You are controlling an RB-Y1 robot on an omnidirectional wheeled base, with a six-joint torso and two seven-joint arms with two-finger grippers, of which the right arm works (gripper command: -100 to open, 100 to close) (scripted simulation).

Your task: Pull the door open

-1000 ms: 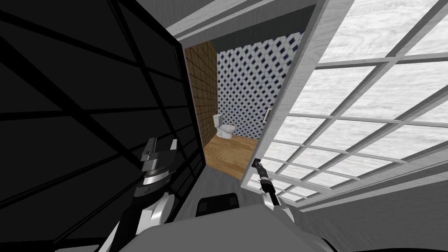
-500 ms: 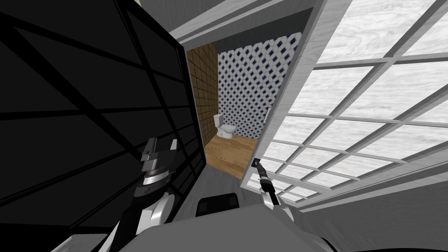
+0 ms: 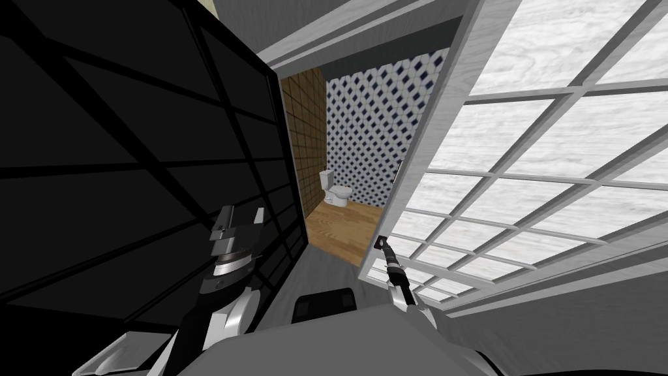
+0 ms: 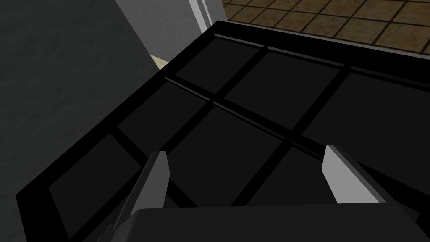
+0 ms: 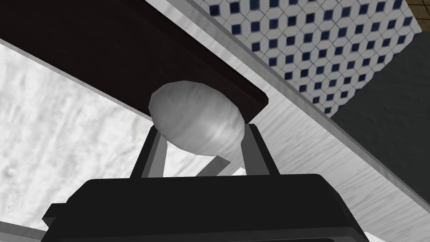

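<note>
Wooden floor [image 3: 339, 228] beyond white door [image 3: 522, 189]

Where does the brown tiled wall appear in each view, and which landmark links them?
Head view: brown tiled wall between black gridded panel and patterned wall.
Left wrist view: wall beyond the panel's far edge, past the open left gripper.
Right wrist view: sliver adjoining the patterned wall, beyond the right gripper shut on the knob.
Landmark: patterned wall; panel for left wrist.

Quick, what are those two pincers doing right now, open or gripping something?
Left pincer: open, holding nothing, facing a black gridded panel.
Right pincer: closed on the rounded grey door knob.
</note>
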